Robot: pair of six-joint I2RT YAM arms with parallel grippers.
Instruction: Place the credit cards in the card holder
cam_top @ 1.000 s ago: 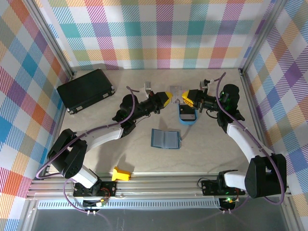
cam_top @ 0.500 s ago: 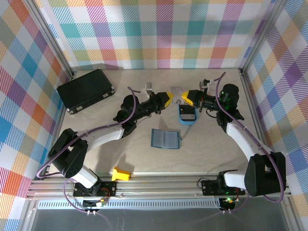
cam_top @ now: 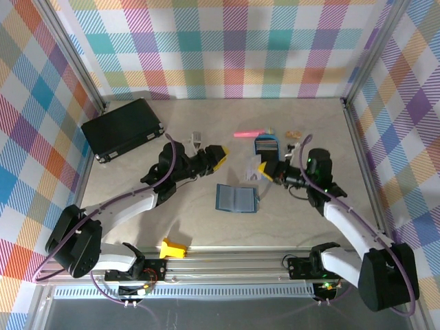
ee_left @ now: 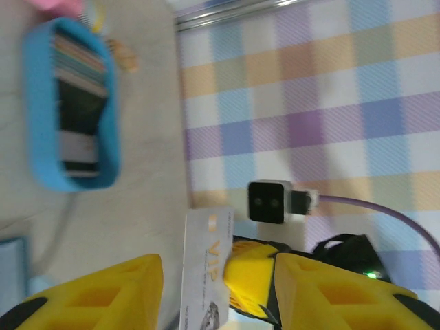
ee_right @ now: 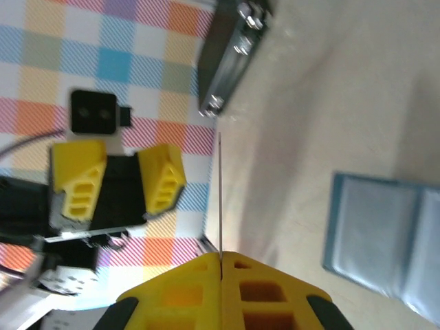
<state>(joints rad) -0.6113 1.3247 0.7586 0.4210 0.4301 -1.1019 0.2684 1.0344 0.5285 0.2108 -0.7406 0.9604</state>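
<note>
— Fingers on your right side: what are they doing?

— My right fingers (ee_right: 265,285) are pressing flat together on a grey credit card (ee_left: 205,265). They are pinching it by one long side, so it is sticking out of the right gripper (cam_top: 260,167) edge-on.

— And the left ones?

— My left fingers (ee_left: 96,299) are standing wide apart and gripping nothing. Seen from above, the left gripper (cam_top: 218,157) is hanging apart from the card, on its left side and pointing toward it.

— Where is the card holder?

— The teal card holder (cam_top: 236,198) is lying open and flat around the middle of the table (cam_top: 309,213), a little toward the near edge, with its inner slots facing up. I am holding the card just beyond the holder's far right corner, between it and the blue oval tray (cam_top: 267,137).

— What is in the tray?

— More credit cards (ee_left: 75,103) are lying in it, and it is sitting toward the table's far edge. A black case (cam_top: 122,128) is lying by the far left corner.
</note>
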